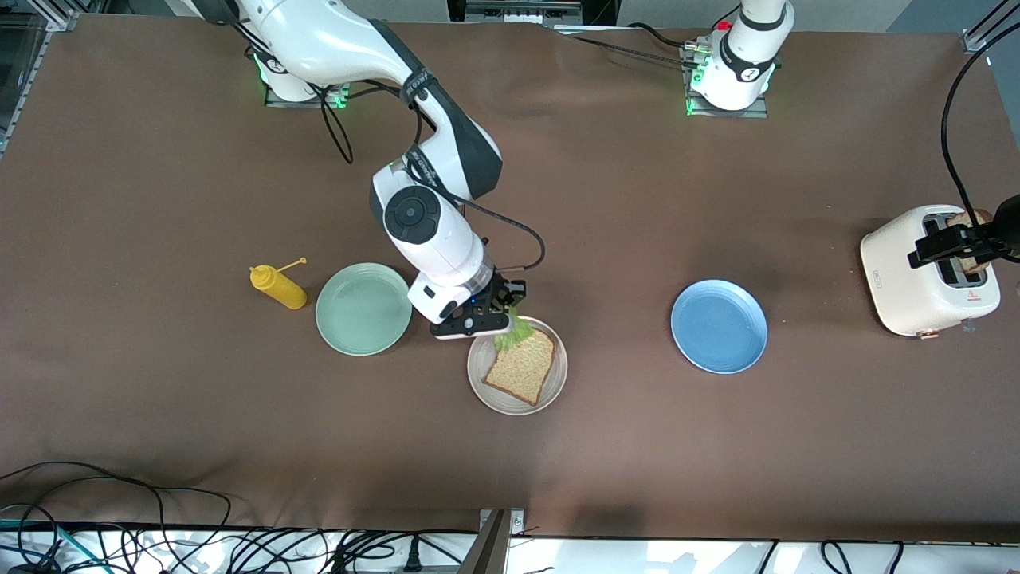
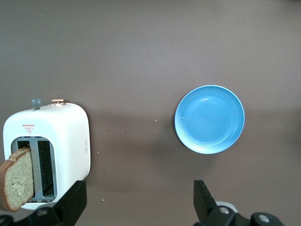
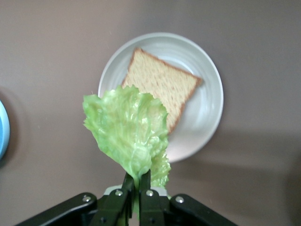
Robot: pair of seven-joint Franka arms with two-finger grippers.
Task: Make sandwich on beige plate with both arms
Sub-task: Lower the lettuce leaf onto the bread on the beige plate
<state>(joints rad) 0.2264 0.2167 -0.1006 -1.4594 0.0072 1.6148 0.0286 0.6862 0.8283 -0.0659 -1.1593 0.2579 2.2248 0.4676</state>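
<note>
Here crinkled lettuce leaf (image 3: 129,129) dangles over grainy square bread slice (image 3: 162,87).

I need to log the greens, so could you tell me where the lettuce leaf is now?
The lettuce leaf hangs pinched in the right gripper, over the beige plate and its bread slice.

A broad worktop (image 1: 159,199) covered in matte brown sheeting fills nearly the whole front view, faintly creased and wrinkled in places. Even light falls on it from above, leaving soft shadows and a paler sheen toward the edge nearest the front camera. Along that edge runs a white strip (image 1: 677,558) strewn with tangled black cables (image 1: 119,518). Aluminium framing (image 1: 988,32) shows at the corners by the bases' end.
</note>
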